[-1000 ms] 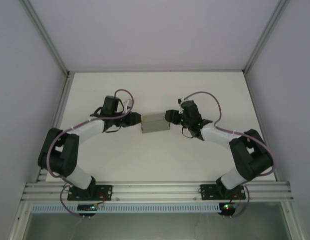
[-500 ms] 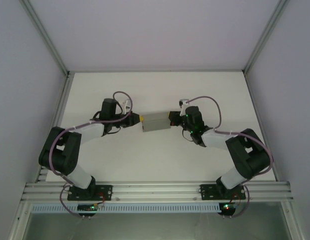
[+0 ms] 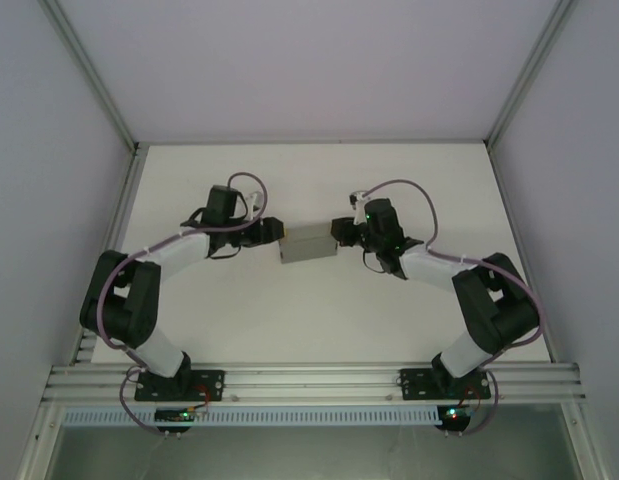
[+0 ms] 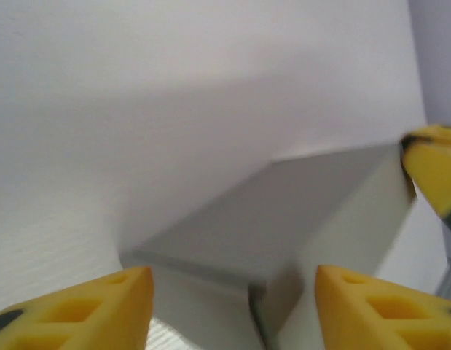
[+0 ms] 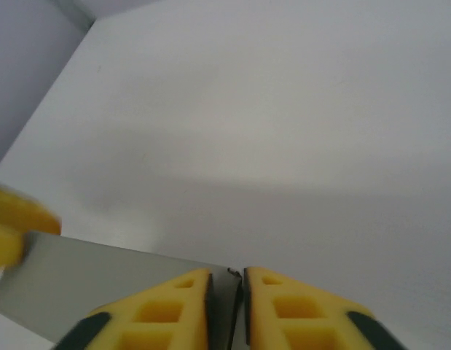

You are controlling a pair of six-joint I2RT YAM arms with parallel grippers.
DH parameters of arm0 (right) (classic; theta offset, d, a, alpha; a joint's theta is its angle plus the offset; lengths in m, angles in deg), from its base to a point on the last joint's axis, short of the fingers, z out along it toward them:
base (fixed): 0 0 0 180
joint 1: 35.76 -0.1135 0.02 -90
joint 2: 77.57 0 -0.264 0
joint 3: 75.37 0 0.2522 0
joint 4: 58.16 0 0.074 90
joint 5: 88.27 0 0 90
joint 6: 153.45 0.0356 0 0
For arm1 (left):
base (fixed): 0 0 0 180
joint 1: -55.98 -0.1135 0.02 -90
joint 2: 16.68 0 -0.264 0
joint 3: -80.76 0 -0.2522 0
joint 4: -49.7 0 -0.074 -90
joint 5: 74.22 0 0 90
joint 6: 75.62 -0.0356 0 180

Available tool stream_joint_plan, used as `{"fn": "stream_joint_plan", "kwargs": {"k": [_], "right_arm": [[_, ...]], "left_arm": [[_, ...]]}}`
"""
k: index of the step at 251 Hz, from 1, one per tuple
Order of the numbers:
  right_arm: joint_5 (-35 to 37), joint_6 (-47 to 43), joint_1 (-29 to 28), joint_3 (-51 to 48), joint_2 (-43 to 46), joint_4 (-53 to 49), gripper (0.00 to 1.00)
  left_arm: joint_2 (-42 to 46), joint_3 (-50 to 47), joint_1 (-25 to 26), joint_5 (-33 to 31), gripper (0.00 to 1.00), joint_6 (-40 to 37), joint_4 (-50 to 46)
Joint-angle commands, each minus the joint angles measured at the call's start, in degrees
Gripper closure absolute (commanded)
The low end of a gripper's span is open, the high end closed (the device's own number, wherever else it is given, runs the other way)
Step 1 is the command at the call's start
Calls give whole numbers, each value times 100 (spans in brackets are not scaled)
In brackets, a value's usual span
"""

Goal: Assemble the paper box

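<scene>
Paper box (image 3: pixel 309 243) sits at the middle of the desk (image 3: pixel 319 320), where it was a moment ago. The left gripper (image 4: pixel 234 283) has sprung wide, its fingers standing off either side of the box's near corner, while the right gripper (image 5: pixel 227 281) shows only a narrow slit over the thin edge at the other end, and I cannot tell whether it pinches that edge. I judge that a squeeze on both ends has just finished and the box is holding its shape; the desk is plain matte white, walled by pale panels and aluminium frame posts (image 3: pixel 89 75).
</scene>
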Motion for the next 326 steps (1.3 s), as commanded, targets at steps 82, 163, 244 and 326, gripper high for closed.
{"fn": "stream_joint_plan", "kwargs": {"k": [82, 163, 244, 326], "right_arm": [[-1301, -1793, 140, 1558, 57, -1510, 34], [-2544, -6793, -315, 3056, -406, -4337, 1], [-1281, -8907, -865, 4567, -1736, -6752, 1], [290, -8401, -1220, 4532, -2371, -5388, 10]], "left_arm": [[649, 1176, 31, -2269, 1, -653, -1244], [1074, 958, -410, -2899, 1, -686, -1725], [1599, 376, -713, -3161, 0, -531, -1861], [1942, -90, -746, -2790, 1, -326, -1540]]}}
